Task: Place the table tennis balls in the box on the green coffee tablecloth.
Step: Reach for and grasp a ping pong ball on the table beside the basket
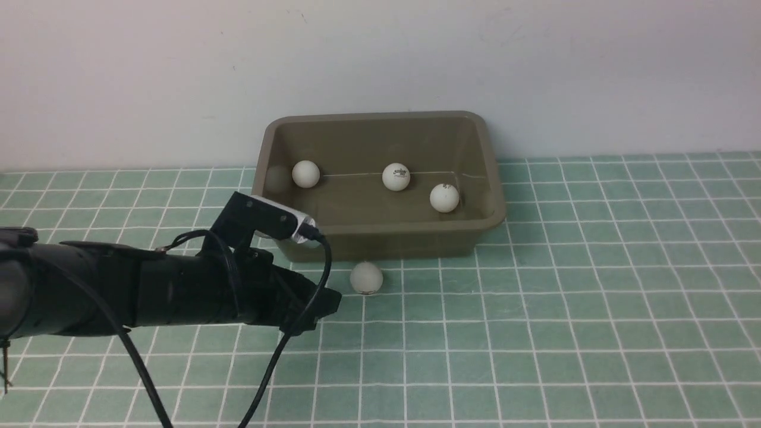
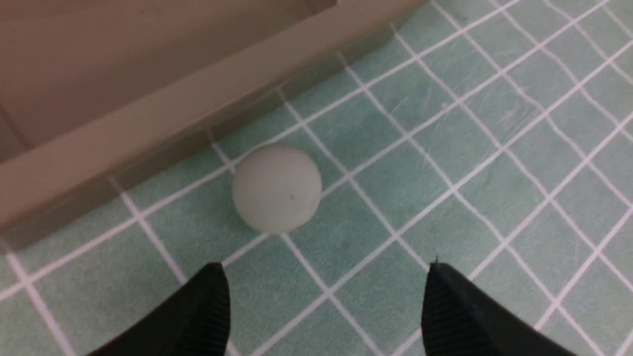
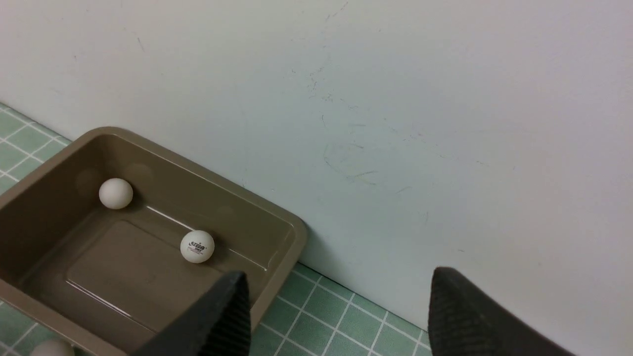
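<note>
The olive-brown box (image 1: 487, 178) stands on the green coffee tablecloth (image 1: 594, 297) against the wall. Three table tennis balls lie inside it: one at the left (image 1: 305, 173), one printed in the middle (image 1: 396, 176), one at the right (image 1: 444, 197). Another ball (image 1: 366, 277) rests on the cloth just in front of the box's near wall. My left gripper (image 1: 333, 297) is low, just left of that ball. In the left wrist view the gripper (image 2: 326, 269) is open and empty, the ball (image 2: 277, 188) a little beyond its fingertips. My right gripper (image 3: 340, 274) is open, empty, raised and facing the wall.
A plain white wall (image 1: 380, 59) rises directly behind the box. The box's near wall (image 2: 148, 118) runs close beside the loose ball. My left arm and its cable (image 1: 137, 285) stretch across the left of the cloth.
</note>
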Robot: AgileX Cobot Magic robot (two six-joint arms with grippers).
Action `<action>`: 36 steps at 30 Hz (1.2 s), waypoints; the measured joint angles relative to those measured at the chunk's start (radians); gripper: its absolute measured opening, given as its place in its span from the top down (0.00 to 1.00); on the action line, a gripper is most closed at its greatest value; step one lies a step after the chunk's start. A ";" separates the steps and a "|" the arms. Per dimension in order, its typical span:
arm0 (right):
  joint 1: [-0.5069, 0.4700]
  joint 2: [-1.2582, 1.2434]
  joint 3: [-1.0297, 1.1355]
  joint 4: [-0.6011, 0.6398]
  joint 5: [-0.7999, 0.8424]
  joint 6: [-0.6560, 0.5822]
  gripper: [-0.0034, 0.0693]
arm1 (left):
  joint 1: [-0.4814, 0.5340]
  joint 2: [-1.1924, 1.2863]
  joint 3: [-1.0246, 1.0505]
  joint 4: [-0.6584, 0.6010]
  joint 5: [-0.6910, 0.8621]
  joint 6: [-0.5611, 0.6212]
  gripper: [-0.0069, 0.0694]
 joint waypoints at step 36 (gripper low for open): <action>0.000 0.000 0.000 -0.023 -0.022 -0.024 0.34 | -0.001 -0.305 -0.005 1.784 -0.088 -1.787 0.39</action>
